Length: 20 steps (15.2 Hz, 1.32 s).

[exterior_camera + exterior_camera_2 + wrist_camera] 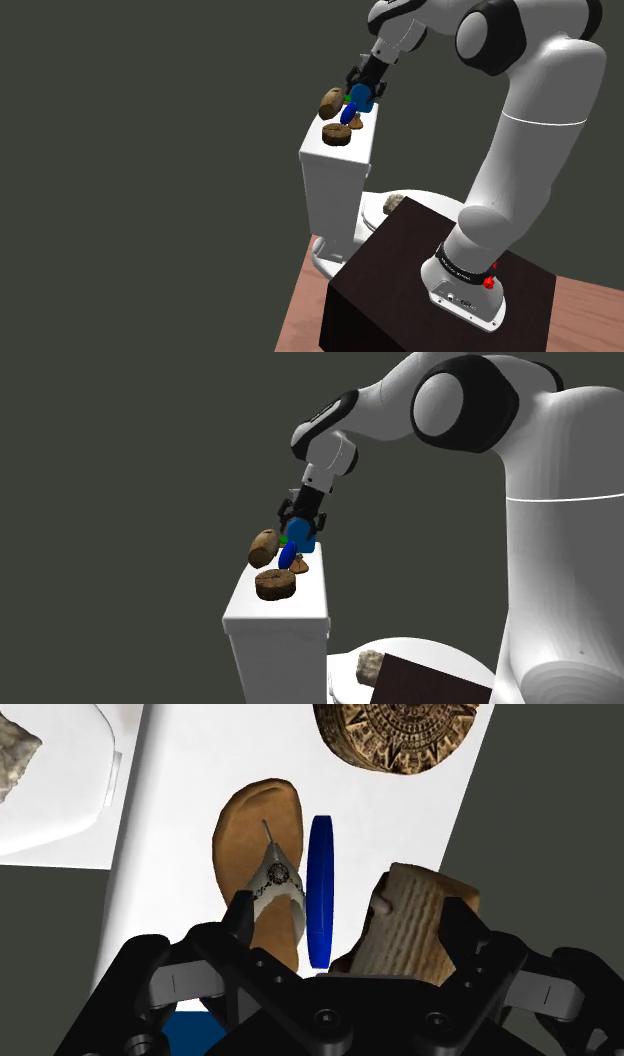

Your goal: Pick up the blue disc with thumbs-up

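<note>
From where I stand, the white arm reaches up to the upper middle of the shoulder view, and its black gripper (351, 902) hangs just over the flat top of a white boxy toilet tank (335, 175). The claw is spread wide. The thin dark blue disc (320, 894) stands on its edge on the tank top, in the gap between the two fingers, and neither finger touches it. In the wrist view it shows edge-on as a narrow upright blue band. Just beside it on one side lies a brown leather-look sandal (255, 834) with a pale strap, flat on the tank top. One finger (242, 909) hangs in front of the sandal's heel end. On the disc's other side is a tan ridged chunk like a short log (410, 919), and the other finger sits in front of that. Farther along the tank top, near its edge, rests a round brown carved medallion (405, 734). At the lower right of the shoulder view the dark brown box stand (400, 280) sits on a wood-plank floor (300, 310). A rough grey stone (392, 203) lies on the white toilet seat beside the stand.
</note>
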{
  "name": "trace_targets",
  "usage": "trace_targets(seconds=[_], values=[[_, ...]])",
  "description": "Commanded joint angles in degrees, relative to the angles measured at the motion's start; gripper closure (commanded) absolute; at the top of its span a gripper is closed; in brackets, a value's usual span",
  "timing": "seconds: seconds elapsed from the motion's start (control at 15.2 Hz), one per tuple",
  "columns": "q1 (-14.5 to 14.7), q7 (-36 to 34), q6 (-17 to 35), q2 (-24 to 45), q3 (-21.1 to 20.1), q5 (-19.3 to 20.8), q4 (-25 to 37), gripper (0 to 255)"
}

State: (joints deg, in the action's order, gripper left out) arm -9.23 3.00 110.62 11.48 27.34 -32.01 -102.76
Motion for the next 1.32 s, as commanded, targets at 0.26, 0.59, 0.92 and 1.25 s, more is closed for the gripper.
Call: trace_targets(seconds=[0.26, 0.59, 0.92, 1.25], values=[[-0.28, 2.31, 3.32, 1.97, -0.36, -2.04, -2.24, 0], [-0.29, 2.45, 3.53, 2.14, -0.39, -2.18, -2.33, 255], [-0.28, 2.44, 3.53, 2.13, -0.40, -2.17, -2.34, 255], [-0.23, 1.39, 1.97, 1.31, -0.19, -1.37, -1.24, 255]])
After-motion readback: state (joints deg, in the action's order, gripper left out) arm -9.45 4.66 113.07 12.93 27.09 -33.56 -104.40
